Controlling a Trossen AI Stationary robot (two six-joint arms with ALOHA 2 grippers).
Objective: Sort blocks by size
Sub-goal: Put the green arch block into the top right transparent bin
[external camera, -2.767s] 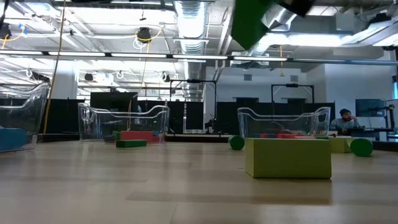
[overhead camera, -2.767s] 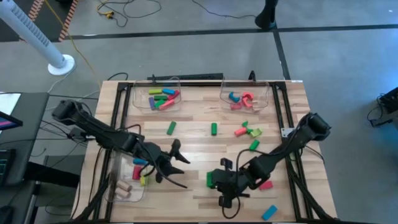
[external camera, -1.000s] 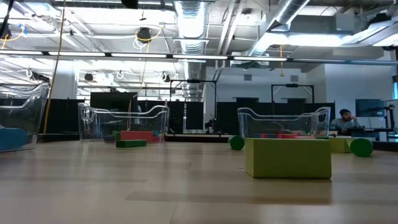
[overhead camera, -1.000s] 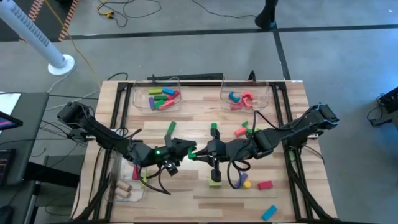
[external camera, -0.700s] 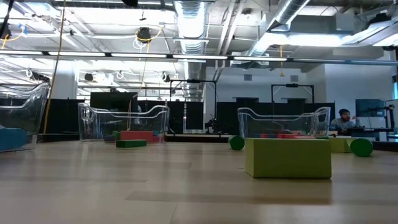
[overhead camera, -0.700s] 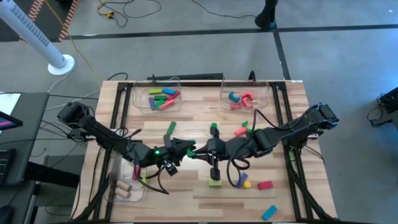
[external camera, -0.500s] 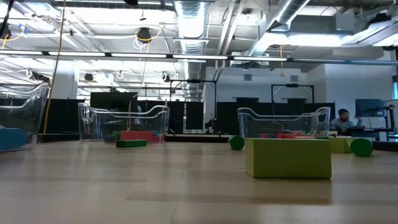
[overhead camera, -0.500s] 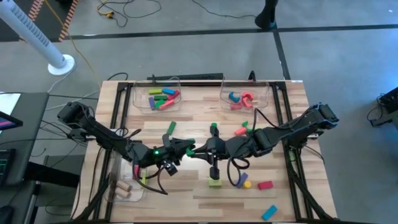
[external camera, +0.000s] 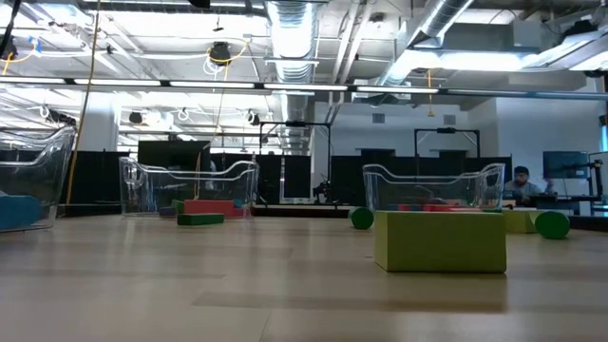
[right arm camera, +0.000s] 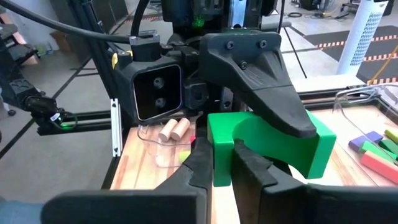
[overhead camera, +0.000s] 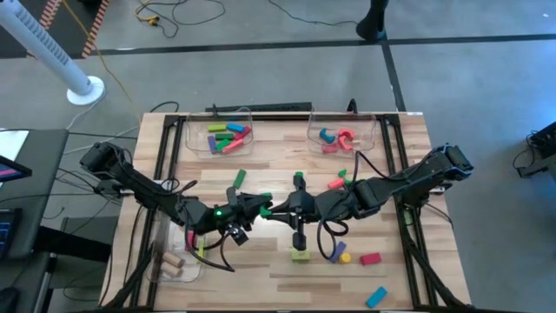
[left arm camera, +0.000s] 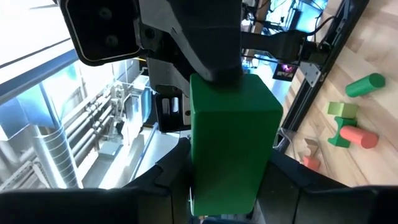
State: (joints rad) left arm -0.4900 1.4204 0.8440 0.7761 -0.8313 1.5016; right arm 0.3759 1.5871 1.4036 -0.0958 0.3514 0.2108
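Green arch block (right arm camera: 267, 146) between both grippers (left gripper (right arm camera: 249, 62), right gripper (right arm camera: 224, 165)) mid-table.

Both arms now meet above mid-tabletop; earlier they worked apart near the front edge. The right hand (overhead camera: 280, 211) presents the green arch block (overhead camera: 268, 211), and the left hand (overhead camera: 261, 209) is narrowing onto it.

Clear bins on a wooden table

Two bins (overhead camera: 229, 130) (overhead camera: 343, 130) sit along the table's (overhead camera: 269, 269) far edge; a third bin (overhead camera: 174, 261) sits at its left edge.
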